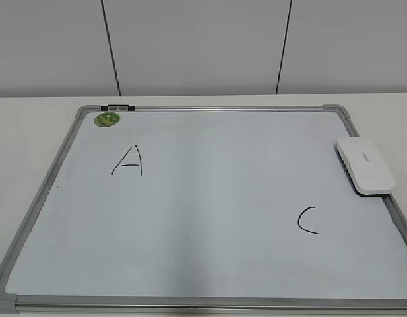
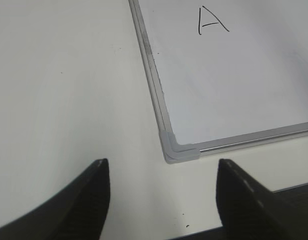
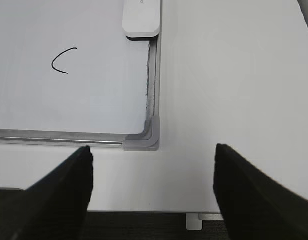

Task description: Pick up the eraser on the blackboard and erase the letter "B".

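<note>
Scanning left to right across the exterior view: the whiteboard (image 1: 210,302) lies flat on the counter (image 1: 31,125) and fills most of the frame. A round green magnet (image 1: 107,119) sits at its upper left corner, just under a small clip (image 1: 117,107) on the top rail, so it's parked out of the writing area. Below that is the letter "A" (image 1: 128,160), left of center. The middle of the board is bare, and honestly I can't find the letter "B" in any view, so my guess is the wiping part is already done. Lower right has the "C" (image 1: 308,220).

The eraser (image 1: 365,165) lies at the right edge, dark pad down, overhanging the frame a bit. It reads as set down there, clear of the remaining letters.

Neither arm shows in the exterior shot. In the left wrist view, the left pincer (image 2: 162,172) is spread wide with nothing in it, hovering off the board's near left corner. Same story for the right pincer (image 3: 153,157): wide open, empty, sitting back by the near right corner, eraser at the top of that frame.
</note>
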Tool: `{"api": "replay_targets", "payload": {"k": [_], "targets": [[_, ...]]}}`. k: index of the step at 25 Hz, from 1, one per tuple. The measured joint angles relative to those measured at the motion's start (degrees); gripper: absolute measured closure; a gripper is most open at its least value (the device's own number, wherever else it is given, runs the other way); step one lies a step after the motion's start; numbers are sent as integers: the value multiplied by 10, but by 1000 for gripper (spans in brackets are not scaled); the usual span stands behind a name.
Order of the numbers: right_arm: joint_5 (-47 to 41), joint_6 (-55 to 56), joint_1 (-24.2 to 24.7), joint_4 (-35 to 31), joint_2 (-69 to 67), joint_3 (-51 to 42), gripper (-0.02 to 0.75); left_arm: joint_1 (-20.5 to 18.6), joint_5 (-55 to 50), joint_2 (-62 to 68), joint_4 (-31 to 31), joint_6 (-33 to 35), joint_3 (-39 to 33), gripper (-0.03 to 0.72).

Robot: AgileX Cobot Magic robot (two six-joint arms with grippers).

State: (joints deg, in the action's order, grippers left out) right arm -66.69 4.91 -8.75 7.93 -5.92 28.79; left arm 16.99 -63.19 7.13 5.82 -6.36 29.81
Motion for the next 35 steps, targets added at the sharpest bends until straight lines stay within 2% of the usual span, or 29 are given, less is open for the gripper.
{"api": "replay_targets", "payload": {"k": [19,28,35], "targets": [[4,0,4,1,3,-2,182,-5,1,-6,0,1,0,189],[5,0,101,1,53,-2,182,-104,1,-13,0,1,0,189],[5,0,114,1,69,-2,183,-170,1,-59,0,1,0,189]]}}
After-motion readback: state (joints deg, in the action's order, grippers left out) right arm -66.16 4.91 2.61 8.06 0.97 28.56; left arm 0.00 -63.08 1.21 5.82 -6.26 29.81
